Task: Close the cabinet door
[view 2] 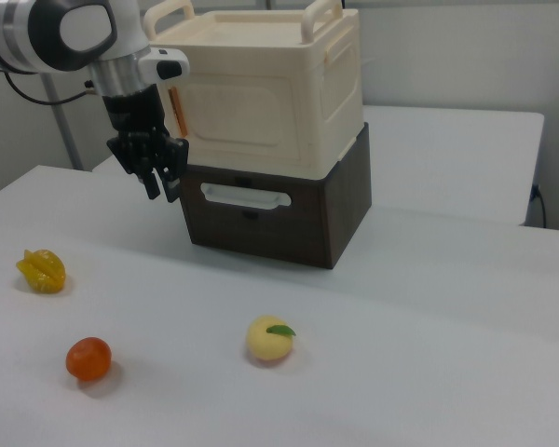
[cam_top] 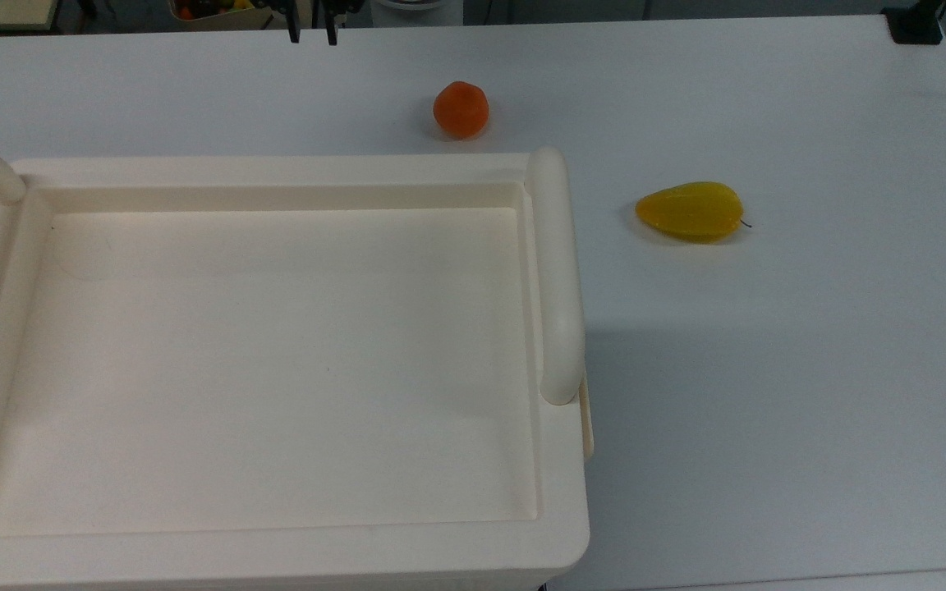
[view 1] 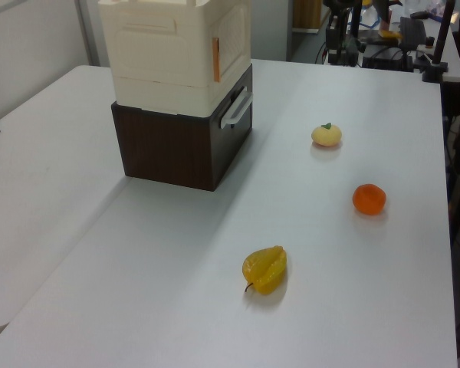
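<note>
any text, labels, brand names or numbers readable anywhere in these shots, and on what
No readable text in these views.
The cabinet carries no lettering or label.
The cabinet door has reddish-brown marks on its edge; these are not writing.
The gripper shows no legible marking.
The dark base and the orange fruit are plain.
</note>
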You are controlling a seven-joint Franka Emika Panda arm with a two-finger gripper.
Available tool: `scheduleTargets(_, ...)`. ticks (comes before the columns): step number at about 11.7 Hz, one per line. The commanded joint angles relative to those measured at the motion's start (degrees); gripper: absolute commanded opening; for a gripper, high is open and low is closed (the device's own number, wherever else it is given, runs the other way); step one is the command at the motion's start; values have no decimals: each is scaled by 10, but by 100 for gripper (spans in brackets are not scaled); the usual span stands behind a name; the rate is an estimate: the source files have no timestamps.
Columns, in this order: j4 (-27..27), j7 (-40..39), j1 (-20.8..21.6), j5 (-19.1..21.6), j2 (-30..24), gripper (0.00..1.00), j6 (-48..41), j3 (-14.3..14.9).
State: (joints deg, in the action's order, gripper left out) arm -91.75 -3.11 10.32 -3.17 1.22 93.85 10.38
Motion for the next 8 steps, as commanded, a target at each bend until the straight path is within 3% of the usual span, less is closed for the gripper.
scheduleTargets(1, -15, -6, -5, 0, -18, 100, -29, -4)
scheduleTargets(8, 1, -5, -17, -3, -18, 100, -31, -1)
